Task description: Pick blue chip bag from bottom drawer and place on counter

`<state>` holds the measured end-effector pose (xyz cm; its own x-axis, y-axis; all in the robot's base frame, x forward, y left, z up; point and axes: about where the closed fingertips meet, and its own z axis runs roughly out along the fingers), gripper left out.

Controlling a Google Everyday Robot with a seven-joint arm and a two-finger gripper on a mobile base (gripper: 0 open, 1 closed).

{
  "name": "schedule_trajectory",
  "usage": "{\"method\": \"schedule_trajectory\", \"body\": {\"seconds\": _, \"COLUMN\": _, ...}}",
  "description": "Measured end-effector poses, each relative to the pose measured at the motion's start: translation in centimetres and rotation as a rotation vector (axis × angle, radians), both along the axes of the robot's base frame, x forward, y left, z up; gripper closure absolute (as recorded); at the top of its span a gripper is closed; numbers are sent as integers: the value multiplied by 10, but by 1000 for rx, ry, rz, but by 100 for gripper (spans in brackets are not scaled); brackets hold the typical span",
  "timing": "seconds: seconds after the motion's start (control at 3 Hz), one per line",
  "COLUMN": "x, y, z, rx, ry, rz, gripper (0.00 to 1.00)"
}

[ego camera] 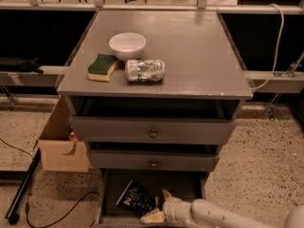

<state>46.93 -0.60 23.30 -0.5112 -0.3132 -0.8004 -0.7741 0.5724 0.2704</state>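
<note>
Two fingers [153,217] of the gripper [160,206] were spread apart and held nothing. The gripper sat low inside the bottom drawer [183,186], near its front edge. The blue chip bag [135,198] lay on the drawer floor just beside the fingertips, on their left, tilted with one corner toward the opening between them. Whether the lower finger touched the foil could not be determined.

The step in hand was judged to be the final approach to the grasp.

1. The bag had to sit between the fingers before they closed. Most of it lay beyond the fingertips, so a short advance toward it was called for.
2. The bag was crumpled foil and likely to slide or fold. Closing on its bulk rather than on a thin edge would have been the safer choice.
3. The knobbed drawer [152,160] directly above the fingers overhung the rear of the bottom drawer. A clean lift therefore required drawing the bag out toward the front before raising it.
4. The counter [199,51], well above the fingers, carried a white bowl [127,45], a sponge [102,66] and a crushed can [145,71] on its left side. The right side was the better placement zone.
</note>
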Motion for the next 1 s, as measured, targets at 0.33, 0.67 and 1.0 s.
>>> {"method": "schedule_trajectory", "body": {"seconds": 0.33, "x": 3, "y": 8, "z": -17, "rx": -1, "ry": 15, "rz": 5, "gripper": 0}}
{"method": "schedule_trajectory", "body": {"seconds": 0.67, "x": 24, "y": 40, "z": -27, "rx": -2, "ry": 5, "rz": 20, "gripper": 0}}
{"method": "schedule_trajectory", "body": {"seconds": 1.0, "x": 25, "y": 42, "z": -28, "rx": -1, "ry": 5, "rz": 21, "gripper": 0}}
